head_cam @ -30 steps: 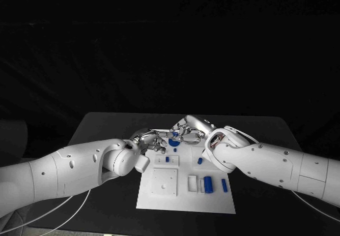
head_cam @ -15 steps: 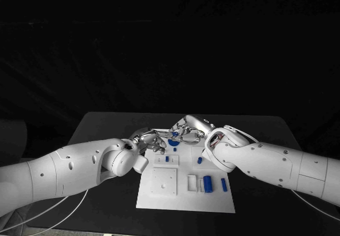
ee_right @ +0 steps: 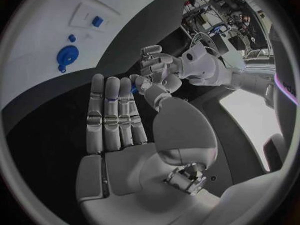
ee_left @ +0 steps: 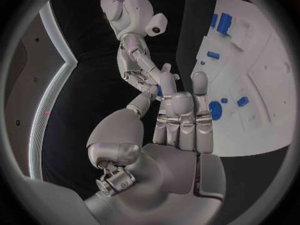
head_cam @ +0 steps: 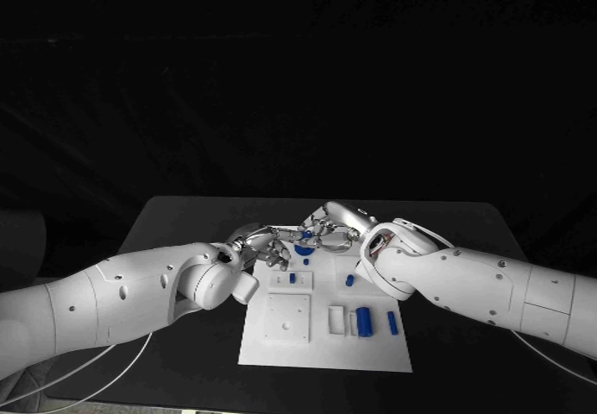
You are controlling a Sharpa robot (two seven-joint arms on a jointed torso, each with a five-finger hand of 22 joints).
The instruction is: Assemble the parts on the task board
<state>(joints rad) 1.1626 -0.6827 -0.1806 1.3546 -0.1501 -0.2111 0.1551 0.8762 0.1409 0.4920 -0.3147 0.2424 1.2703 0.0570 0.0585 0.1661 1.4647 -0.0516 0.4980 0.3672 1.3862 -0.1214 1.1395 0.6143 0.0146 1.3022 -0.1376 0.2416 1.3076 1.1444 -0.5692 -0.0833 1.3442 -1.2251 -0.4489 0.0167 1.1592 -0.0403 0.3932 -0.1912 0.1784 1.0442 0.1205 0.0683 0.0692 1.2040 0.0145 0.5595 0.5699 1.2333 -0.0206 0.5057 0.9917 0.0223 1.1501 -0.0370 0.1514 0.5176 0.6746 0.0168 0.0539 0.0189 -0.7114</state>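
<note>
Nearest the robot, the white task board [head_cam: 326, 345] is seen lying flat on the black counter [head_cam: 473, 233]. Along its near right part a white block [head_cam: 337, 320], a large blue part [head_cam: 365, 321] and a slim blue part [head_cam: 393, 323] are lined up side by side, close but apart. To their left a square raised plate [head_cam: 290, 318] is noted.

Mid-board, a small blue part [head_cam: 292, 278] is seated in a recess, and another small blue part [head_cam: 351, 280] lies to its right, tilted.

At the board's far edge, a round blue part [head_cam: 304, 250] is found on the board, just below the two hands. The left hand [head_cam: 258, 244] and the right hand [head_cam: 326, 233] are brought fingertip to fingertip over that far edge. A small blue piece [head_cam: 306, 234] is seen between the meeting fingers; which hand has hold of it cannot be told. In the left wrist view the left fingers [ee_left: 181, 116] are bent and unevenly curled, thumb set against the opposite hand's fingertips. In the right wrist view the right fingers [ee_right: 112, 110] are extended side by side, thumb meeting the left hand [ee_right: 159, 67].
</note>
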